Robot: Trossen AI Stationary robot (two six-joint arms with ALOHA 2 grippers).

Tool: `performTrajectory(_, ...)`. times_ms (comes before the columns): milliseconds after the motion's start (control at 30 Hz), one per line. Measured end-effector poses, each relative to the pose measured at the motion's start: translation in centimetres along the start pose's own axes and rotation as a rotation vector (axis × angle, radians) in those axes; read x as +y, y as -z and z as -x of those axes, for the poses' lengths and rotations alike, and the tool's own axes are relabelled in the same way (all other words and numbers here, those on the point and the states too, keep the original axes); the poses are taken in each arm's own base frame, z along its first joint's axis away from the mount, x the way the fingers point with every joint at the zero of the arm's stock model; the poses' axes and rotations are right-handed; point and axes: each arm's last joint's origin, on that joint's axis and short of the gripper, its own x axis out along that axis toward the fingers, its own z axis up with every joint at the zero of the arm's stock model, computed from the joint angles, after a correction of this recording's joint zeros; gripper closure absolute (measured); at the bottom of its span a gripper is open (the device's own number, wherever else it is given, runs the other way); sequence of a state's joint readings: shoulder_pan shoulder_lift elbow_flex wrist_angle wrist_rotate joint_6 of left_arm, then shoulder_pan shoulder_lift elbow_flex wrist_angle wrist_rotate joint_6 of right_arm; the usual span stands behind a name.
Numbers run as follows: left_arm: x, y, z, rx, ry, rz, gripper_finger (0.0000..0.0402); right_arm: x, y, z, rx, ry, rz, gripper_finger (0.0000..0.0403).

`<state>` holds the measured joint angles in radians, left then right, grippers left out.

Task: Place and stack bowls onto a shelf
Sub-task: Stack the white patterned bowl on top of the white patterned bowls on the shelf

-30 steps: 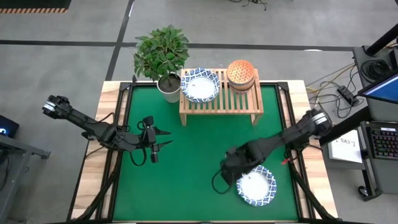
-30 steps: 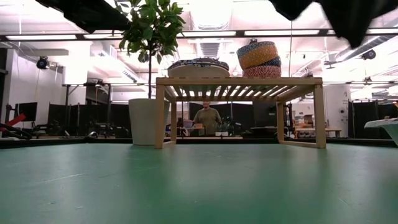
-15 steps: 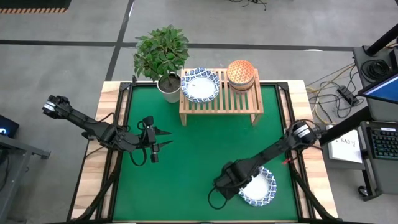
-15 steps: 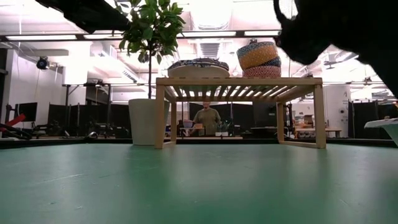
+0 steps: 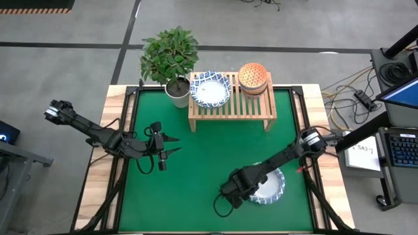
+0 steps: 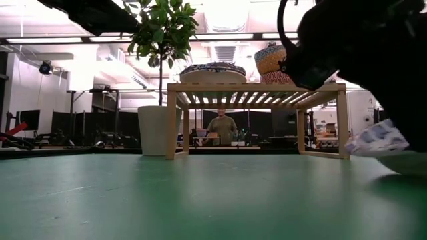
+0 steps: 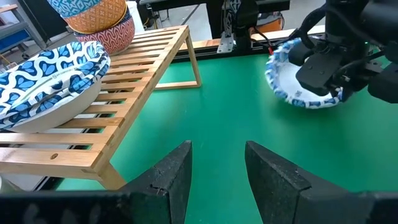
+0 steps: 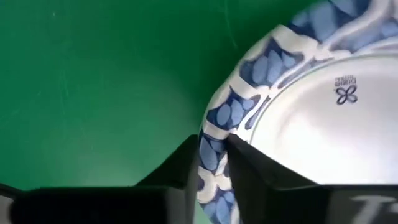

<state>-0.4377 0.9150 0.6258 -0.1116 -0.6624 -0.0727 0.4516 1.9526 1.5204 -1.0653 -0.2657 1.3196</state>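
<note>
One wide white bowl with a blue patterned rim [image 5: 269,185] sits tilted on the green mat near the table's right near corner; it also shows in the low view [image 6: 387,145] and the left wrist view [image 7: 287,76]. My right gripper [image 5: 241,188] is shut on its left rim. The light-wood shelf [image 5: 232,104] stands at the far side, bearing stacked wide white bowls [image 5: 210,89] at its left and a stack of small coloured bowls [image 5: 253,76] at its right. My left gripper [image 5: 174,145] hovers open over the mat's left part, touching nothing. My right gripper pinches the bowl's blue patterned rim [image 8: 214,134] between its two fingers [image 8: 249,163], one on each face of the wall. It comes from the table's right side, slanting down. The held edge is raised and the bowl is tilted, its lower side [image 6: 408,164] near the mat.
A potted plant in a white pot [image 5: 176,91] stands at the shelf's left end. Bare green mat [image 5: 209,156] lies between the shelf and both grippers. A person [image 6: 222,127] shows in the room beyond the shelf.
My right gripper moved down and toward the table's left near side, reaching the bowl's left rim. The bowl, flat on the mat before, now stands tipped with its left edge raised and has shifted slightly toward the far edge.
</note>
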Motion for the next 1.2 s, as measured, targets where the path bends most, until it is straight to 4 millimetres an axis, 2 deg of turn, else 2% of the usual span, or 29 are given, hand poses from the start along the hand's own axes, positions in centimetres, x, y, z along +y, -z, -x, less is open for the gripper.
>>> performTrajectory(167,0.0,0.0,0.0,0.001,0.000,0.000,0.0270,-0.1,-0.3,0.1,-0.001,-0.001,0.018,0.0386)
performTrajectory(367,0.0,0.0,0.0,0.001,0.000,0.000,0.0270,-0.2,0.0,0.7,-0.006,-0.012,0.068,0.0393)
performTrajectory(567,0.0,0.0,0.0,0.000,0.000,0.000,0.0270,-0.2,0.6,3.1,-0.059,-0.072,0.231,0.0394)
performTrajectory(700,0.0,0.0,0.0,0.000,-0.001,0.000,0.0270,0.8,1.1,5.7,-0.185,-0.120,0.385,0.0394)
performTrajectory(867,0.0,0.0,0.0,-0.001,-0.001,0.001,0.0270,2.3,1.5,9.9,-0.411,-0.157,0.603,0.0394)
performTrajectory(1067,0.0,0.0,0.0,-0.001,-0.001,0.001,0.0270,3.3,2.4,16.2,-0.690,-0.168,0.882,0.0394)
performTrajectory(1200,0.0,0.0,0.0,-0.001,-0.001,0.001,0.0270,3.1,2.8,20.4,-0.933,-0.083,1.004,0.0394)
